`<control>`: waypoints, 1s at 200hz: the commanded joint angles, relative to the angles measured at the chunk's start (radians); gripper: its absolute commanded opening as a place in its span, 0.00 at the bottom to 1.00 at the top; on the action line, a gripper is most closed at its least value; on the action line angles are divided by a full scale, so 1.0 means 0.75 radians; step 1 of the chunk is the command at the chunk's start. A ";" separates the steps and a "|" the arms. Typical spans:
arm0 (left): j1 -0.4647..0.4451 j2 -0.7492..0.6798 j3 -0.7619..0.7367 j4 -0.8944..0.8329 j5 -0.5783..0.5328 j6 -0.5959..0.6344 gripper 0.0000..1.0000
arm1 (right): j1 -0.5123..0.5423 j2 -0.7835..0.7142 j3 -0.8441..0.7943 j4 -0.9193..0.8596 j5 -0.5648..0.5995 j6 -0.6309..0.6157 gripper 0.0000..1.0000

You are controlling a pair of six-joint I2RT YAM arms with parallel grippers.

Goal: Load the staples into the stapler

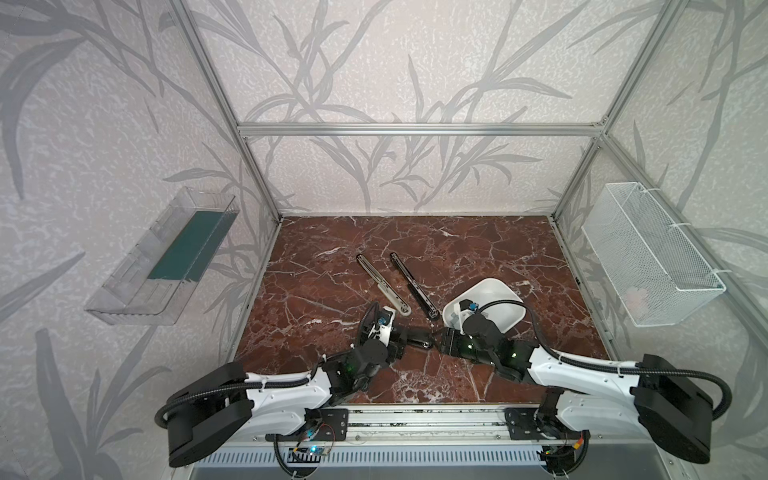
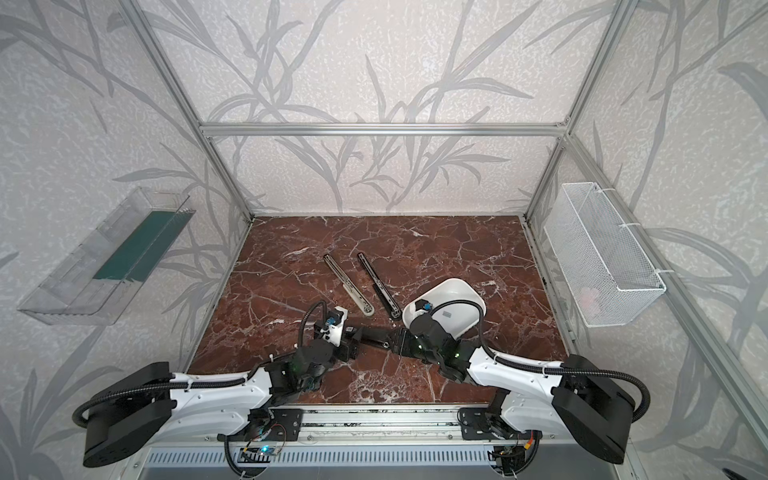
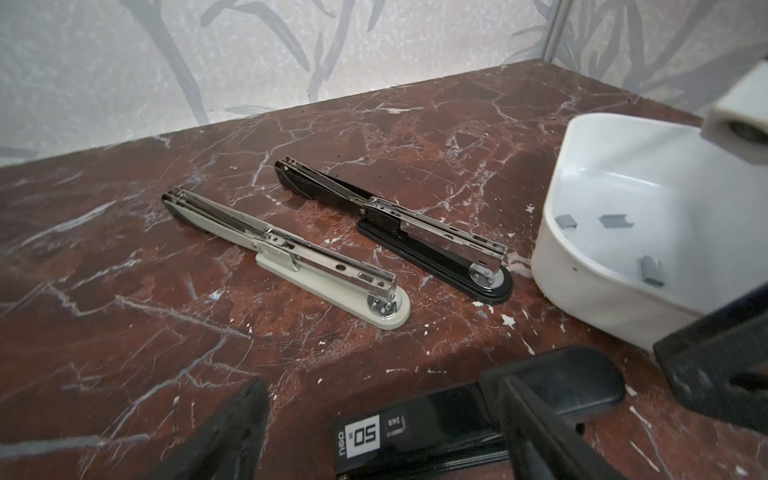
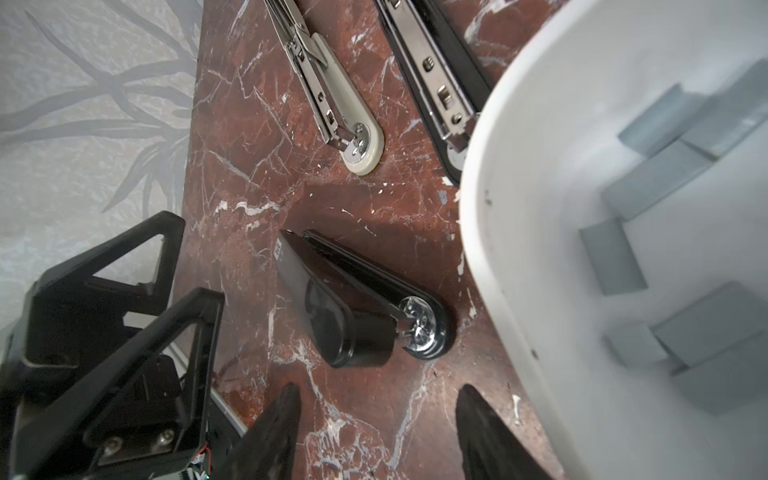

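Note:
A closed black stapler (image 1: pixel 419 340) (image 3: pixel 436 424) (image 4: pixel 345 307) lies on the marble table between my two grippers. My left gripper (image 1: pixel 406 337) (image 3: pixel 380 386) is open and straddles its labelled rear part; one finger stands clear of it, the other overlaps it. My right gripper (image 1: pixel 441 340) (image 4: pixel 379 390) is open and empty, its tips just short of the stapler's front end. The staples (image 3: pixel 615 220) (image 4: pixel 660 174), several small grey strips, lie loose in a white bowl (image 1: pixel 505 291) (image 3: pixel 552 249) (image 4: pixel 478 208) beside the right arm.
A cream stapler (image 1: pixel 384 286) (image 3: pixel 291 257) and a second black stapler (image 1: pixel 414 286) (image 3: pixel 399 232) lie opened flat side by side further back. A clear bin (image 1: pixel 166 257) hangs on the left wall. On the right wall hangs a white wire basket (image 1: pixel 652 253).

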 commanded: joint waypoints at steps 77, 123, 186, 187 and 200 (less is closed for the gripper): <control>0.102 -0.112 0.011 -0.362 -0.036 -0.583 0.87 | -0.001 0.234 -0.049 0.418 -0.020 0.134 0.63; 0.131 0.026 0.068 -0.311 0.007 -0.557 0.87 | -0.001 0.280 -0.051 0.436 -0.017 0.138 0.70; 0.148 0.155 0.120 -0.244 0.064 -0.533 0.86 | -0.001 0.468 -0.029 0.599 -0.065 0.155 0.68; 0.148 0.155 0.121 -0.243 0.063 -0.531 0.86 | -0.001 0.470 -0.029 0.601 -0.065 0.155 0.68; 0.148 0.165 0.127 -0.237 0.065 -0.517 0.86 | -0.002 0.483 -0.029 0.624 -0.065 0.155 0.65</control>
